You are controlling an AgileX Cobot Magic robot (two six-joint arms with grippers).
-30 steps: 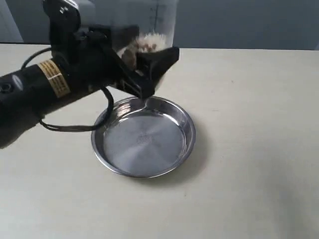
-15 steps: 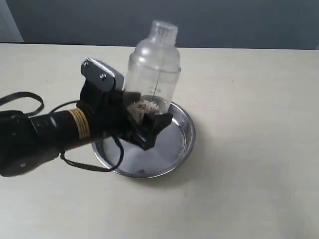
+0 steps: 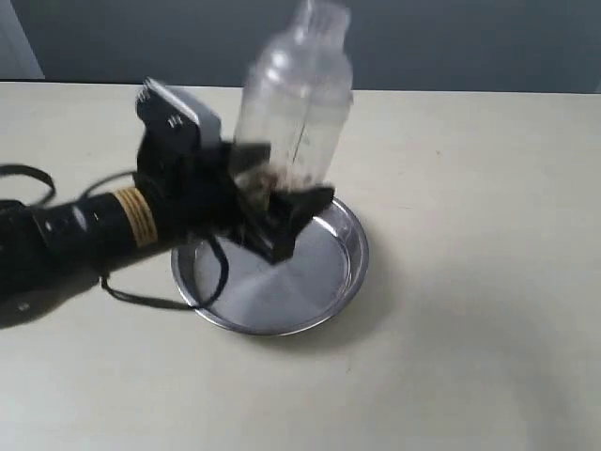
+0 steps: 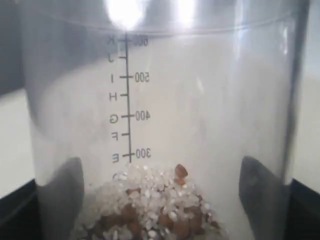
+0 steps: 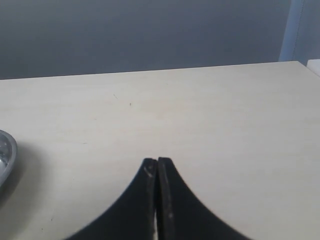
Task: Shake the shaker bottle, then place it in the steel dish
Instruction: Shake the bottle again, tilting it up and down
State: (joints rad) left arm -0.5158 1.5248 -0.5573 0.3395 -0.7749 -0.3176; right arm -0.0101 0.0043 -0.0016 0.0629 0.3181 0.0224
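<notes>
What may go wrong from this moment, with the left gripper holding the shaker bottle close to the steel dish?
1. The shaker bottle leans, and the left gripper holds it only near its base. Released like this, it might topple.
2. On the way down, its base may strike the low rim of the steel dish and push the dish aside.

Soft even light, shaker bottle (image 3: 297, 99) motion-blurred, white glare on its plastic, faint shadow beside steel dish (image 3: 360, 252)
</notes>
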